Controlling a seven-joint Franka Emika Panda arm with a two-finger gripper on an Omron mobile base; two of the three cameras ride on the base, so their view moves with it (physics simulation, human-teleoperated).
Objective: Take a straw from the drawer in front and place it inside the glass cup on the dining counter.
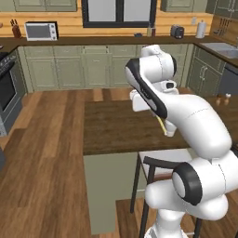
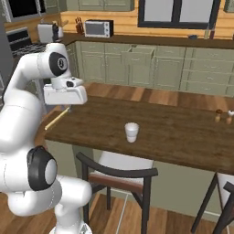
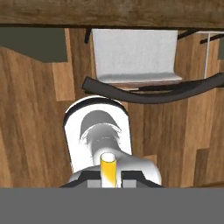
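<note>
Between the robot's closed fingers, the straw (image 3: 108, 168) is pinched fast; from the right side it (image 2: 57, 117) slants down and outward beneath the gripper (image 2: 64, 106), a thin pale yellow stick hanging over the near left corner of the dining counter (image 2: 183, 132). From the left side a short yellow length (image 1: 161, 124) peeks out past the white arm. Well apart from the straw, out on the dark wood top, stands the glass cup (image 2: 131, 132), upright and whitish. Just under the counter's near edge sits a chair (image 2: 119, 176) with a dark curved back and pale seat. Two small shakers (image 2: 223, 117) stand near the counter's far right end. Beyond, a microwave (image 2: 98, 28) rests on the back worktop.
</note>
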